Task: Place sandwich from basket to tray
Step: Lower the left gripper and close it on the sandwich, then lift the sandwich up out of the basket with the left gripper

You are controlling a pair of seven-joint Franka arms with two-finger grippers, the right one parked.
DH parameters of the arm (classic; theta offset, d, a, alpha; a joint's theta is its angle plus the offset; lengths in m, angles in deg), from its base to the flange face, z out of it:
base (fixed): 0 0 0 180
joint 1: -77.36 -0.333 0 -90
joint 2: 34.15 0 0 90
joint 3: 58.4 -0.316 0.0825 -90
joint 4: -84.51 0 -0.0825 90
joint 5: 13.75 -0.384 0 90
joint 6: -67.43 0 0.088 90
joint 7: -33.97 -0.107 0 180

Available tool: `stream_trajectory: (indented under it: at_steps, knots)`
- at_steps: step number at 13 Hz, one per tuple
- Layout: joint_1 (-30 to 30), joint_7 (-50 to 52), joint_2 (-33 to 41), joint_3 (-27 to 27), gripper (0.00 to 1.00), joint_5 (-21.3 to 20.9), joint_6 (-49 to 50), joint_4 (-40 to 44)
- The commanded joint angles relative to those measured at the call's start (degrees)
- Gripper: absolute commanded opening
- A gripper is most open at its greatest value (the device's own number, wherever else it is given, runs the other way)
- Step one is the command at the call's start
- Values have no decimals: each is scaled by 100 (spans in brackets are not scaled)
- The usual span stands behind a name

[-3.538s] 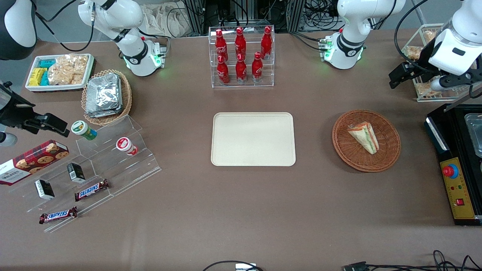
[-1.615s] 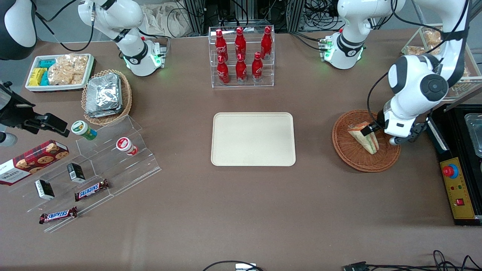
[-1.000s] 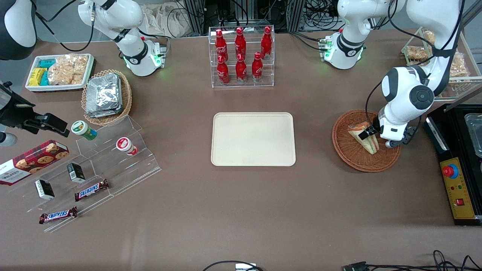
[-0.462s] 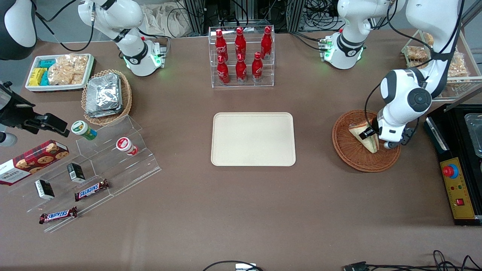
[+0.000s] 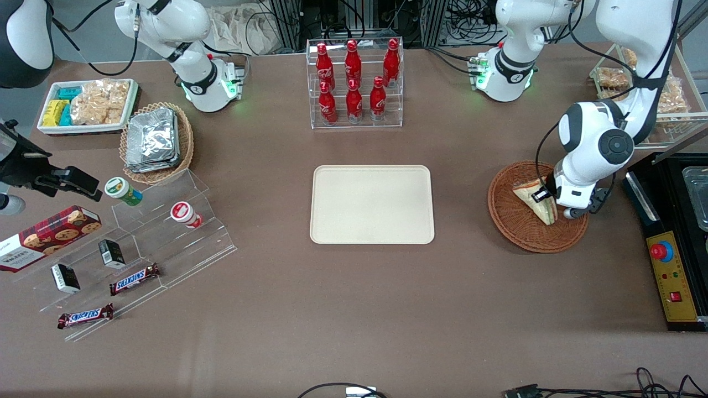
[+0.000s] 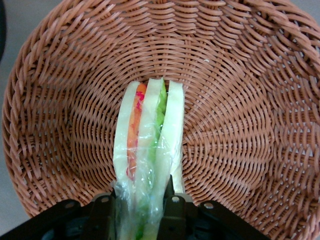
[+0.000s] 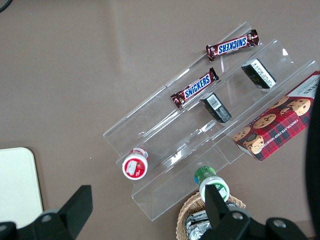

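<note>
Chocolate bars: read "SNICKERS" on both brown wrappers.
Cookie box: read "WALKERS"; right wrist view showed "CHOCOLATE CHIP" along its edge.

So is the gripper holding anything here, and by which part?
Yes: the gripper pinches the clear-wrapped triangular sandwich across one end, inside the reddish-brown wicker basket.

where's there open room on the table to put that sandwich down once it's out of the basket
The gripper is shut on the sandwich in the basket. The tray is bare, with open table all round it. It is crowded near the bottle rack and the acrylic steps toward the parked arm's end.
</note>
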Motion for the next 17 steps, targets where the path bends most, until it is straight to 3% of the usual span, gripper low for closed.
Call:
stream_trajectory:
  at_steps: [1, 5, 9, 13, 17]
  knots:
    - [-24, 111, -23, 15, 0, -120, -127, -27]
    - [-24, 58, 222, 15, 0, -120, 126, 34]
    - [29, -731, 1363, 32, 0, -190, 1493, 454]
    - [47, -1443, 1559, 50, 0, -181, 4244, 2490]
    - [134, -1884, 1262, 67, 0, -172, 5767, 4048]
